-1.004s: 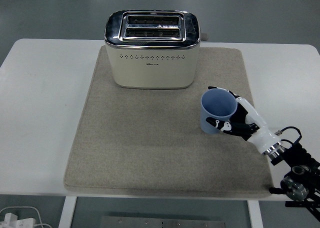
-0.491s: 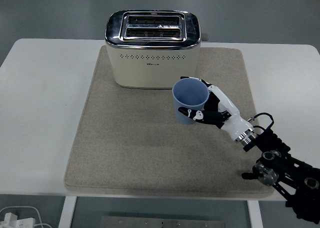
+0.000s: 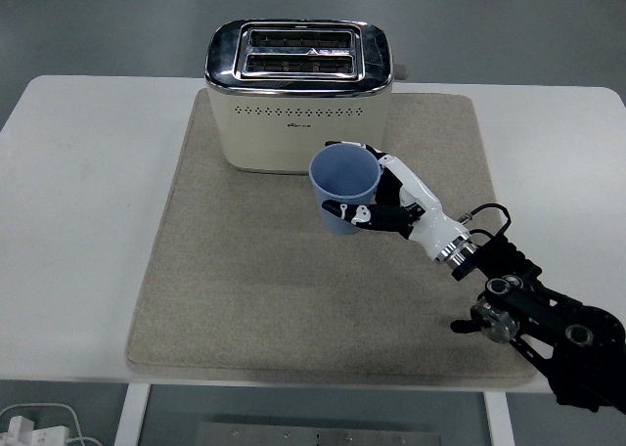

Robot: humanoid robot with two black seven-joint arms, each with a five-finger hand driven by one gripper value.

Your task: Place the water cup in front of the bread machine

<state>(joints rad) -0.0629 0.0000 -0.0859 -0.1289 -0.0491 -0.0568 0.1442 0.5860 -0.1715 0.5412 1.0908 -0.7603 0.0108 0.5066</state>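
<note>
A light blue water cup point(image 3: 343, 186) stands upright and empty, just in front of the cream and chrome bread machine point(image 3: 297, 95), toward its right side. My right hand point(image 3: 383, 201) is shut on the cup, with the fingers wrapped around its right side and the thumb across its front. I cannot tell whether the cup rests on the beige mat point(image 3: 245, 289) or hangs just above it. The right arm point(image 3: 533, 319) reaches in from the lower right. The left arm is not in view.
The beige mat covers most of the white table point(image 3: 78, 201). The bread machine stands at the mat's back edge. Bare table lies to the left and right of the mat. A white power strip point(image 3: 24, 428) shows on the floor at the lower left.
My right hand has carried the cup leftward and toward the back, from the mat's right side to just in front of the bread machine. The arm has come further into view.
</note>
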